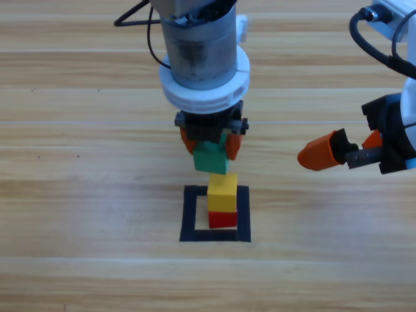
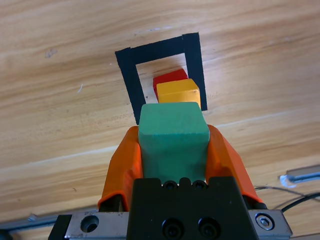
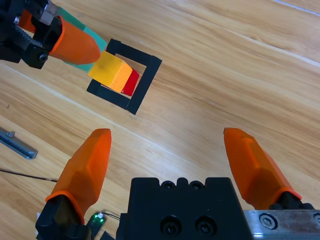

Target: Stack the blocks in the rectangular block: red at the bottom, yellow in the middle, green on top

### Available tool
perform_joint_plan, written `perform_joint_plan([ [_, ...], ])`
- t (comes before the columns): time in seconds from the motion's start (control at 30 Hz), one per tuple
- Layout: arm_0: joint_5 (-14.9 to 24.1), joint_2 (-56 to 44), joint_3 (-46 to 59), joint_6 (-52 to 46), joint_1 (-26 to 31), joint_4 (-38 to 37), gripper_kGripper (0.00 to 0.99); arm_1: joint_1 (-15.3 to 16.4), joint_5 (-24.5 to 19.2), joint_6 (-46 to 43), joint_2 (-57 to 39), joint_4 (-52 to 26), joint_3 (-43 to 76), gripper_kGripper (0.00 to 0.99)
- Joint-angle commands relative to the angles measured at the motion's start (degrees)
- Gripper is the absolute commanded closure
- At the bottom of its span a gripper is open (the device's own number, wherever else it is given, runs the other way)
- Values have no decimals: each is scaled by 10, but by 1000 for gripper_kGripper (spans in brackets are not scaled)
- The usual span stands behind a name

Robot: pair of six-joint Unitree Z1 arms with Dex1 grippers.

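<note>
Inside the black tape outline of the rectangular block (image 1: 190, 214) (image 2: 128, 70) (image 3: 142, 82), the yellow cube (image 1: 222, 192) (image 2: 177, 92) (image 3: 111, 71) sits on the red cube (image 1: 223, 219) (image 2: 167, 78) (image 3: 132, 84). My left gripper (image 1: 211, 148) (image 2: 172, 150) hangs just behind and above that stack, shut on the green cube (image 1: 212, 157) (image 2: 173, 137) (image 3: 92, 36). Off at the right edge, my right gripper (image 1: 338, 153) (image 3: 167, 160) waits open, with nothing between its jaws.
Bare wooden tabletop (image 1: 78, 195) surrounds the outline. Black cables (image 1: 133, 16) run along the top behind the left arm. A metal rail (image 3: 17, 144) lies at the left of the right wrist view.
</note>
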Motion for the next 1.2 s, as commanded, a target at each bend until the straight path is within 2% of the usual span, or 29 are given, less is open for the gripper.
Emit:
perform_joint_plan([
  [0.03,14,29,1,-50,-10,10,990,-12,8,1,-32,-2,17,0],
  [0.27,13,48,2,-97,-13,22,990,-12,8,1,-32,-2,18,0],
  [1.2,18,65,-27,-119,-29,21,990,-13,10,0,-32,-2,18,0],
])
